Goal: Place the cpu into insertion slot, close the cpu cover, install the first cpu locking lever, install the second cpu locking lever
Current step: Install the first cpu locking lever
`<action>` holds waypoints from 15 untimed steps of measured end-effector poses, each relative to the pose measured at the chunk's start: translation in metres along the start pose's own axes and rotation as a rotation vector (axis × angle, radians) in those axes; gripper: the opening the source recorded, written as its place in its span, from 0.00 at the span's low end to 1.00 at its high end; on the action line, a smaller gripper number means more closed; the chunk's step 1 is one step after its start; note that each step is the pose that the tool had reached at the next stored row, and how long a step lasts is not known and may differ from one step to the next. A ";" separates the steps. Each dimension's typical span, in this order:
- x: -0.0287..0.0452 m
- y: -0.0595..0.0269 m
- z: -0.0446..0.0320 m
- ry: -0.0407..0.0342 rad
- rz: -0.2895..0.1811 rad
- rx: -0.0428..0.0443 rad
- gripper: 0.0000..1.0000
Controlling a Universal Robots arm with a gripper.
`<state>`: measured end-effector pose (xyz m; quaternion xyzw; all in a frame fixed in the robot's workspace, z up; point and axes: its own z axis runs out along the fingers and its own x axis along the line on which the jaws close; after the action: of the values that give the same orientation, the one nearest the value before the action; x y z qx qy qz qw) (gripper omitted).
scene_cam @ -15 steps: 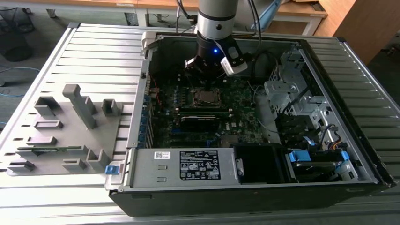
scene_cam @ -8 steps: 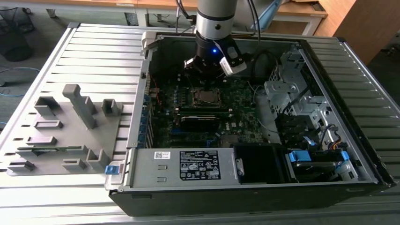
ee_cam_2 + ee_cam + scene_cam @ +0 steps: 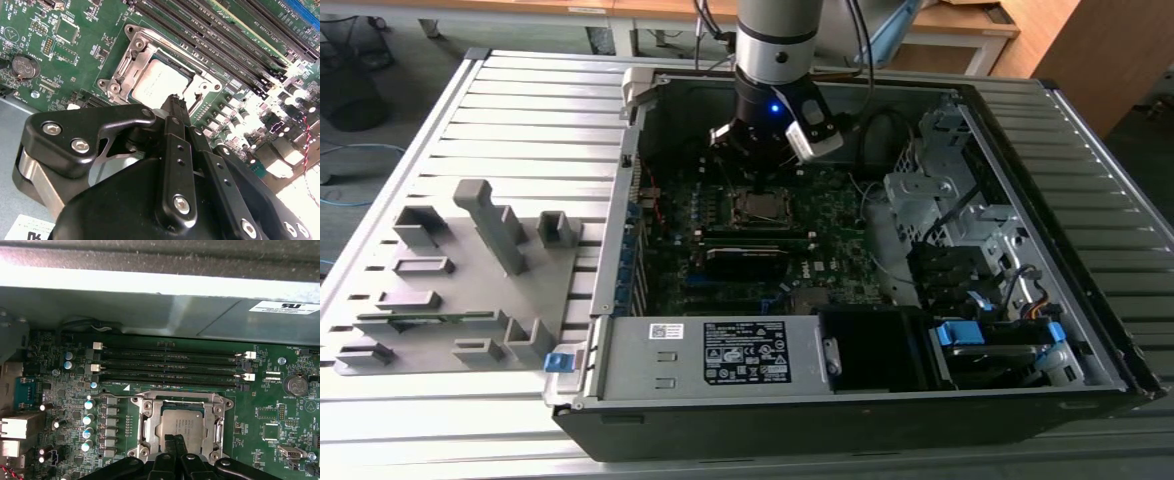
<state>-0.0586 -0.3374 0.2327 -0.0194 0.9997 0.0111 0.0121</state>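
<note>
The cpu (image 3: 182,426) lies flat in the insertion slot, its grey metal top showing through the window of the cpu cover (image 3: 150,421). That shiny cover is down over the chip, also seen as cpu cover (image 3: 131,60) around the cpu (image 3: 159,82). A thin wire locking lever (image 3: 115,396) runs along one side of the socket. My gripper (image 3: 175,440) hovers just off the socket's edge, fingers pressed together and holding nothing; its tips (image 3: 175,101) sit beside the cover. In the exterior view the gripper (image 3: 758,168) hangs above the socket (image 3: 761,205).
The open computer case (image 3: 614,300) stands on a slatted metal table. Memory slots (image 3: 170,365) run beside the socket, capacitors (image 3: 89,418) on another side. A power supply (image 3: 707,355) and drive bays (image 3: 987,340) fill the near end. A grey fixture rack (image 3: 467,270) stands at the exterior view's left.
</note>
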 end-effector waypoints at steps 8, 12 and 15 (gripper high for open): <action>0.0014 0.0000 0.0000 0.0000 0.000 0.0000 0.11; 0.0016 0.0000 0.0000 0.0001 0.000 0.0001 0.11; 0.0016 0.0000 -0.0008 0.0002 0.000 0.0002 0.11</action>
<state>-0.0602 -0.3375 0.2335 -0.0195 0.9997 0.0110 0.0120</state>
